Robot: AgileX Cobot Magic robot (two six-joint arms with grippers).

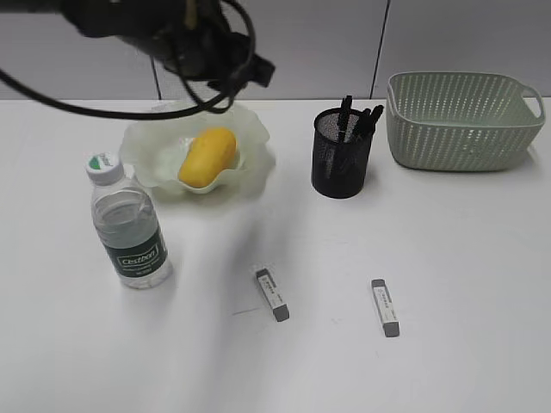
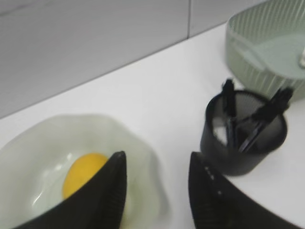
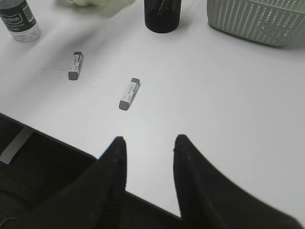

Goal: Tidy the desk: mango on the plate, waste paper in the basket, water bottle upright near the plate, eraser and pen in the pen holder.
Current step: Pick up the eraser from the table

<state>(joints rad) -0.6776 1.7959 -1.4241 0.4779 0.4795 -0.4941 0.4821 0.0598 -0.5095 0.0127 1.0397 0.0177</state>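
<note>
Two erasers are what remain loose on the desk [image 1: 465, 284]. The left eraser [image 1: 272, 294] lies flat at about 7 o'clock from the pen holder [image 1: 342, 155], and the right eraser [image 1: 385, 306] lies flat at about 5 o'clock from it, the two well apart. Each is a small grey-and-white block in a paper sleeve; I judge them light, fairly stiff and grippy, not fragile, and best pinched across the narrow sides at the middle, with the fingers coming straight down.

The holder stands upright with dark pens [image 1: 360, 119] already in it. At its 3 o'clock sits the basket [image 1: 461, 120]; the left wrist view shows a small pale thing inside, too blurred to name. At the holder's 9 o'clock the mango [image 1: 207, 157] rests on the plate [image 1: 250, 129]. The bottle [image 1: 127, 225] stands upright at the plate's 7 o'clock, near it.

The left gripper [image 2: 157, 183] hovers above the plate's right edge, jaws apart and holding nothing. The right gripper [image 3: 148, 143] hangs over the desk's near edge, jaws likewise spread and empty, with the right eraser at its 11 o'clock.
</note>
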